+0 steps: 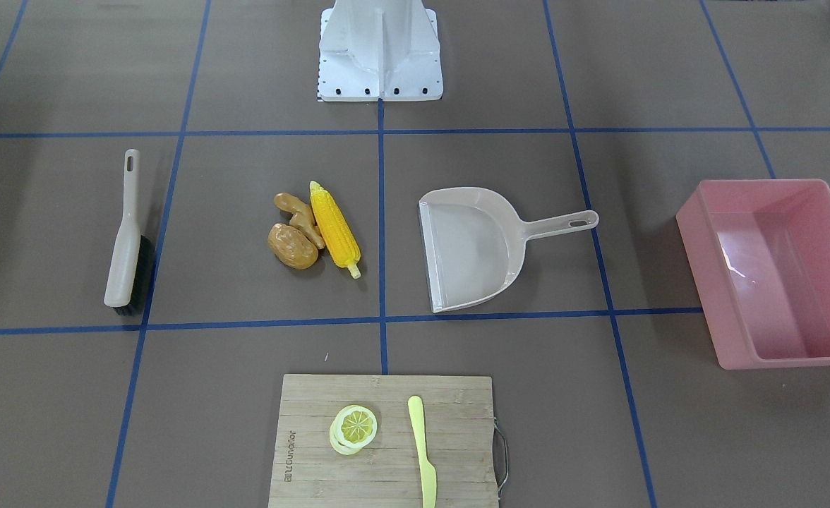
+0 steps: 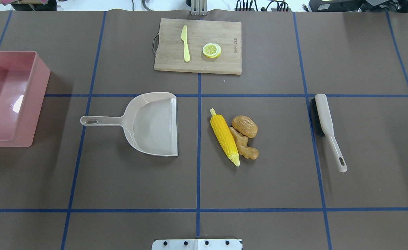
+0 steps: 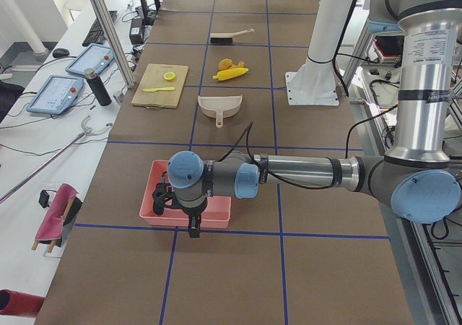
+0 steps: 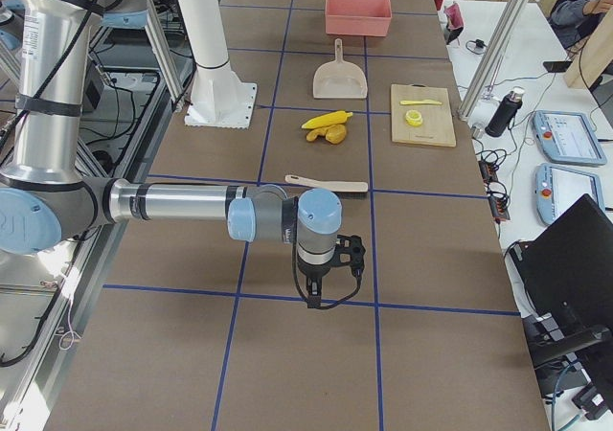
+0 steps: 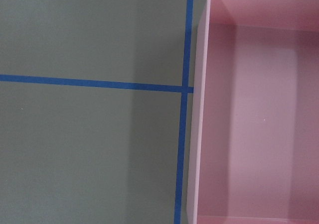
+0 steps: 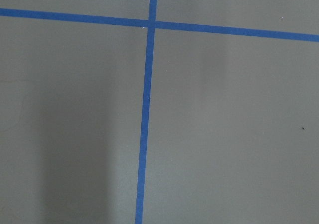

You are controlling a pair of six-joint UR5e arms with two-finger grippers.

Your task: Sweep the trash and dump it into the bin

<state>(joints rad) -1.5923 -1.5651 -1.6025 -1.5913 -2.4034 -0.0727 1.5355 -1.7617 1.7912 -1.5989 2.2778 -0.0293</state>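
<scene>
Three trash toys (corn cob (image 2: 224, 137), potato (image 2: 245, 126), ginger root (image 2: 244, 144)) huddle between dustpan (image 2: 155, 125) and brush (image 2: 323, 121); left gripper (image 3: 192, 227) hangs over the bin (image 2: 39, 104), right gripper (image 4: 312, 300) over table (image 2: 259, 180); can't tell either's opening.

My right gripper (image 4: 312, 295) hanging over the near surface (image 4: 287, 364), brush (image 4: 326, 183) just beyond, trash (image 4: 327, 124), dustpan (image 4: 340, 77) and pink bin (image 4: 357, 14) farther off

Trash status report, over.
Left end effector above bin edge, right end effector over table, grip unclear. Corn, potato, ginger unswept beside dustpan. Nothing between.
</scene>
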